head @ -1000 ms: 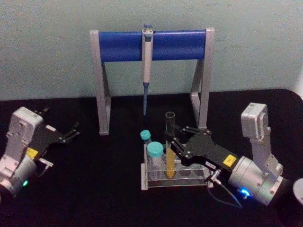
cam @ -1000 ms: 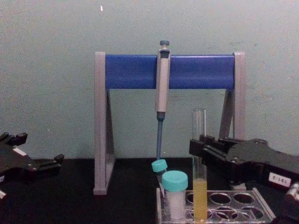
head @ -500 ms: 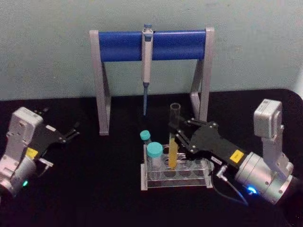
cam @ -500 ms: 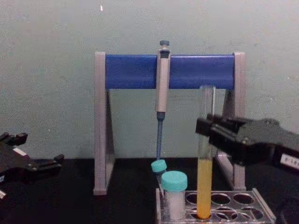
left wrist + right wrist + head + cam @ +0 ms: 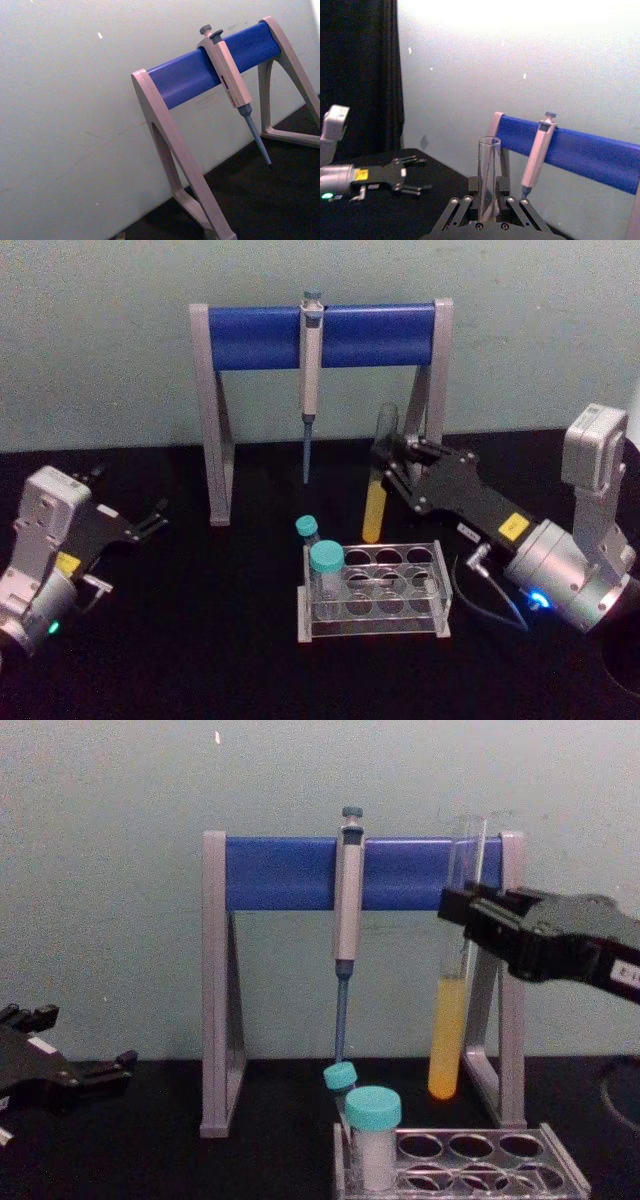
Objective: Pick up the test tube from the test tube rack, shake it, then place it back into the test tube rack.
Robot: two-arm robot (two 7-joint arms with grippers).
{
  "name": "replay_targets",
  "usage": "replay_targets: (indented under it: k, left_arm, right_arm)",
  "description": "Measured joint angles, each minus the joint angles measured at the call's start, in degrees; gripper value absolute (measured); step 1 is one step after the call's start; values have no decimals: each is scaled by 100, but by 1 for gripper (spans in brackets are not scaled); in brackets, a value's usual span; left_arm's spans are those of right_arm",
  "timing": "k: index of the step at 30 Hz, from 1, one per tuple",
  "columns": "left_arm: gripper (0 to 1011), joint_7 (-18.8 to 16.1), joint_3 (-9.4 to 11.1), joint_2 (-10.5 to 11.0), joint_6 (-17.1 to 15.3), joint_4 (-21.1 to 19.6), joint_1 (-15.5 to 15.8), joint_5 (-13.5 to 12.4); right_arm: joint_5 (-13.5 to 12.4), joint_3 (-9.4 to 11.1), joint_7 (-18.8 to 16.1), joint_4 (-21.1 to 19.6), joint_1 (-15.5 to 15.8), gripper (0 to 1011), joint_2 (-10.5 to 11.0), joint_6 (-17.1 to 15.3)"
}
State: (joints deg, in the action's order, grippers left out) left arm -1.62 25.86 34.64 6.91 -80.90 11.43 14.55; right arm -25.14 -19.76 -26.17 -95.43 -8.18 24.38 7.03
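The left gripper (image 5: 155, 518) lies parked at the left of the table (image 5: 200, 640), fingers spread and empty. Further along, the test tube rack (image 5: 372, 626) sits mid-table with two teal-capped vials (image 5: 326, 558) at its left end. Above it the test tube (image 5: 375, 502) hangs clear of the holes, pinched in its upper part by the right gripper (image 5: 386, 466), close to the right leg of the pipette stand (image 5: 432, 410). For the shake I'd want short, gentle wrist flicks, mouth kept up and away from that leg, since the tube has no cap. It is clear glass, slightly tilted and round-bottomed, with yellow liquid in its lower part.
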Motion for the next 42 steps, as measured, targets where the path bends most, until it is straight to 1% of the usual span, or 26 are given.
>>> replay_targets:
  k: [11,20,26,31,33,36,37,40,42]
  left_arm:
    - [1002,0,0,0,0,0,0,0]
    - [1001,0,0,0,0,0,0,0]
    - [1001,0,0,0,0,0,0,0]
    - [1001,0,0,0,0,0,0,0]
    - [1001,0,0,0,0,0,0,0]
    - [1001,0,0,0,0,0,0,0]
    - [1001,0,0,0,0,0,0,0]
    - [1001,0,0,0,0,0,0,0]
    - [1001,0,0,0,0,0,0,0]
  right_arm:
    - [30,31,111,273,-291,227,-180,-80]
    - [71,43,153,370,-349,227,-229,-130]
    - [104,107,208,380,-339,227,-222,-141]
    - [126,212,269,321,-250,227,-167,-141]
    - [135,271,303,249,-166,227,-119,-144]
    - [141,377,344,78,26,227,-21,-174]
    - [141,377,344,78,26,227,-21,-174]
    - [129,461,348,-131,268,227,74,-189]
    - [105,478,322,-262,411,227,124,-205]
